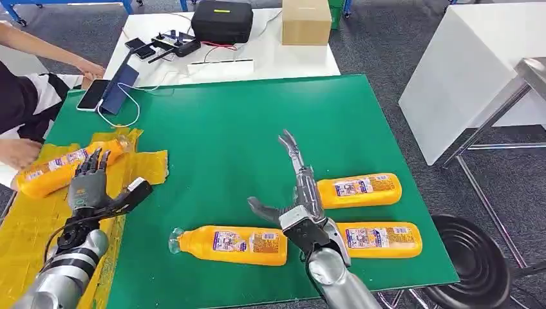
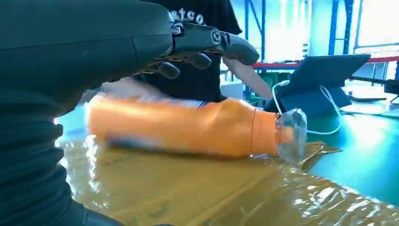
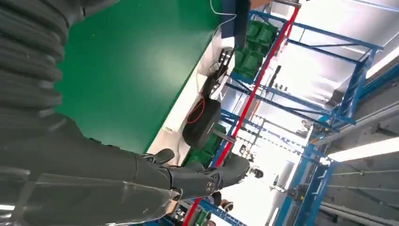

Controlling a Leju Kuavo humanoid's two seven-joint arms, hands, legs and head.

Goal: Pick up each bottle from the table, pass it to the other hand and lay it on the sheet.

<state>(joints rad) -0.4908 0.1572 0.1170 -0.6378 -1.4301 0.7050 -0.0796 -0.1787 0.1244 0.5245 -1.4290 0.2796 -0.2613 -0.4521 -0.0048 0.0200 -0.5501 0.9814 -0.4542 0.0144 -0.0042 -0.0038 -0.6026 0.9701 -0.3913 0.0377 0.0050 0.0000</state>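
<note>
Bottles, head view: three orange bottles lie on the green table, one at lower centre [image 1: 232,244], one right of centre [image 1: 359,190], one at lower right [image 1: 380,238]; a fourth bottle [image 1: 61,168] lies at the left on the yellow sheet [image 1: 32,225].
Left hand, head view: the left hand [image 1: 89,177] sits over the fourth bottle's near side, fingers stretched out over it; whether it grips cannot be told here.
Right hand, head view: the right hand [image 1: 297,187] hovers above the table near centre, fingers stretched forward and apart, holding nothing.
Person, head view: a person's hand [image 1: 19,153] rests at the far left edge beside the sheet.
Left wrist view: the fourth bottle [image 2: 179,125] rests flat on the crinkled sheet [image 2: 211,188]; the fingers [image 2: 207,40] arch above it with a gap, so the left hand looks released.
Right wrist view: the right hand's fingers [image 3: 207,176] are extended with nothing in them.
Step advice: lift the left hand straight up so the laid bottle does not roll, then bring the right hand down across the middle of the nearest bottle.
</note>
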